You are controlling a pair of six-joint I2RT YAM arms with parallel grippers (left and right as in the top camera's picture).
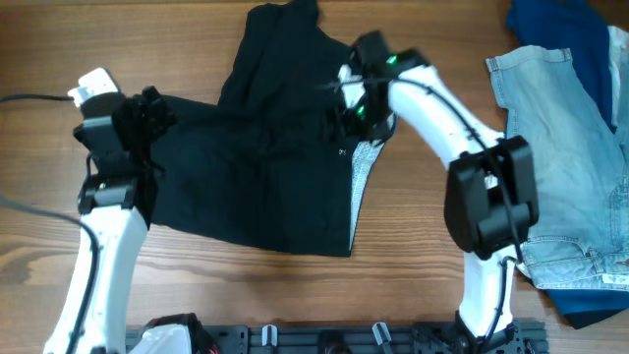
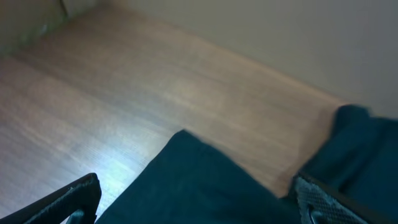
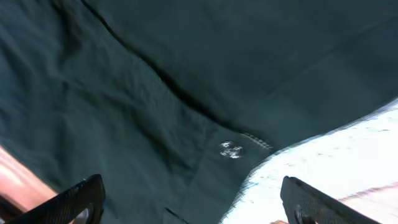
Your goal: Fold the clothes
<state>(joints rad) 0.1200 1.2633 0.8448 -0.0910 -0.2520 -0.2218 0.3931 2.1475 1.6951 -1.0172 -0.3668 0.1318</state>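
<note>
Above the black shorts' (image 1: 265,167) opposite edges, my left gripper (image 1: 149,110) and right gripper (image 1: 350,96) hover, fingers spread, seemingly ready to pinch.

No text, label, brand, number or sign can be read in any of the three views. The only candidate is a small pale speck on the black shorts (image 3: 231,149), beside the white lining in the right wrist view, and it is too small and blurred to tell whether it carries any lettering.
</note>
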